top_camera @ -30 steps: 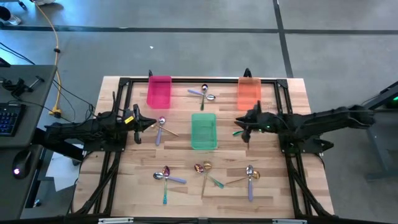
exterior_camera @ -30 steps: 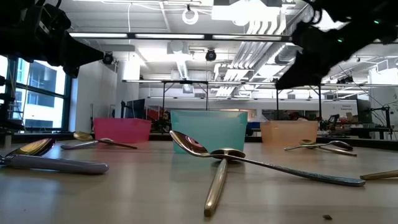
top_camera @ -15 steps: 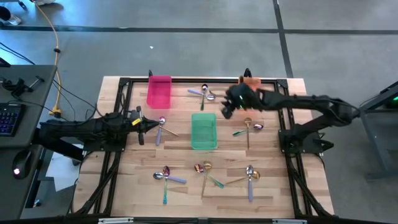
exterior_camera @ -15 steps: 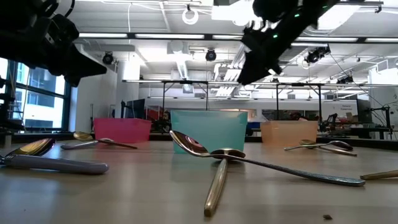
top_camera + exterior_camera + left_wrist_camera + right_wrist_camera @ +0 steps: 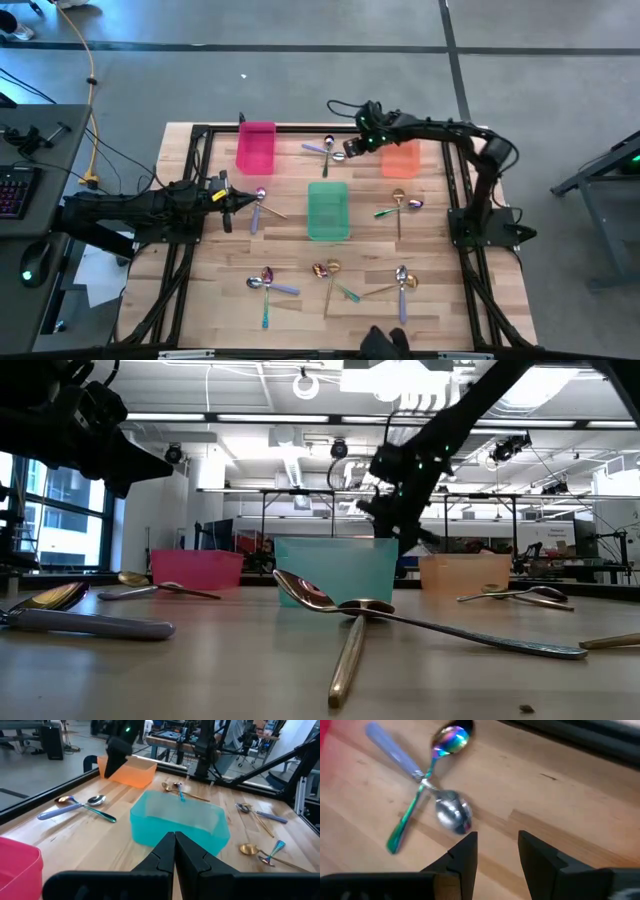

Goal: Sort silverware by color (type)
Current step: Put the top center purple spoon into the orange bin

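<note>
My right gripper [image 5: 352, 147] [image 5: 495, 851] is open and hovers at the table's far edge, between the pink bin [image 5: 256, 147] and the orange bin [image 5: 401, 158]. Just ahead of its fingers lie two crossed spoons, both on the wood: a silver one with a purple handle [image 5: 451, 815] and an iridescent one with a green handle [image 5: 410, 812]. My left gripper [image 5: 232, 205] [image 5: 174, 855] is shut, holds nothing and waits at the table's left, beside a purple-handled spoon [image 5: 257, 210] crossed with a gold one.
The green bin [image 5: 327, 210] [image 5: 177, 822] stands in the table's middle. More spoons lie right of it [image 5: 400, 205] and in three clusters near the near edge [image 5: 265, 283] [image 5: 330, 275] [image 5: 401, 282]. Black frame rails run along the table's edges. A dark shape [image 5: 380, 342] shows at the near edge.
My right gripper has swung from over the spoons right of the green bin toward the far edge and leftward, passing the orange bin. It now stands over the crossed pair between the pink and orange bins. The spoons have stayed where they were.
</note>
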